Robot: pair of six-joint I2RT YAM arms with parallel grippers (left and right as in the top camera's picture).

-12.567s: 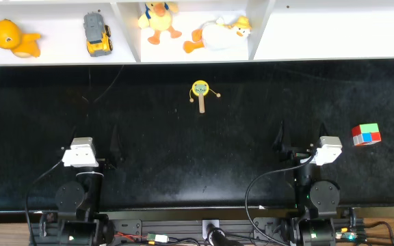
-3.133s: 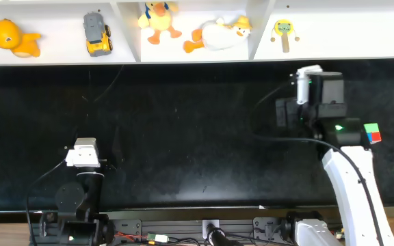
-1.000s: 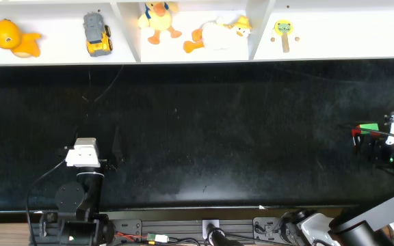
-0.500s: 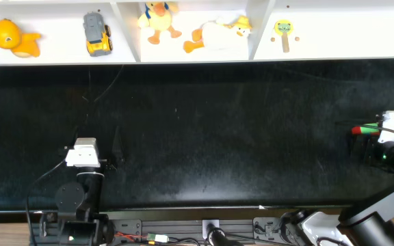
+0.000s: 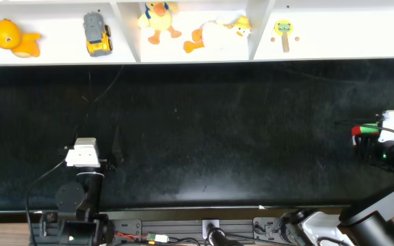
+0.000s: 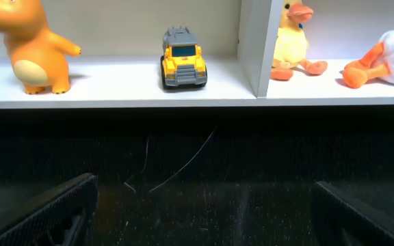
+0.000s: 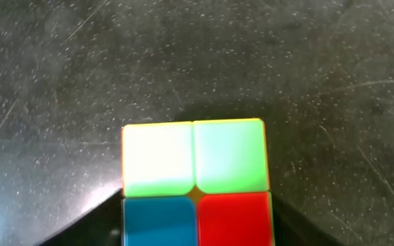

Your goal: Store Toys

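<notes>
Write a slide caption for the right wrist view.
Right pincer around a two-by-two puzzle cube on the black table.

surface: black speckled worktop (image 5: 204,143) | far edge: white shelf (image 5: 347,37) with upright dividers (image 5: 130,27) | light: bright on shelf

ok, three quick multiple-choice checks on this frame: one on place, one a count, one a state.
1. Where is the yellow rattle?
A: mid-table. B: right shelf compartment. C: left shelf compartment.

2. How many toys are in the shelf?
A: three. B: four. C: five.

3. The left gripper is:
A: open, empty. B: shut on a toy. C: shut, empty.

Key:
1 B: it lies past the divider at the shelf's right end.
2 C: orange figure, truck, yellow duck, white duck and the rattle.
3 A: its fingers stand wide apart with only bare table between them.
</notes>
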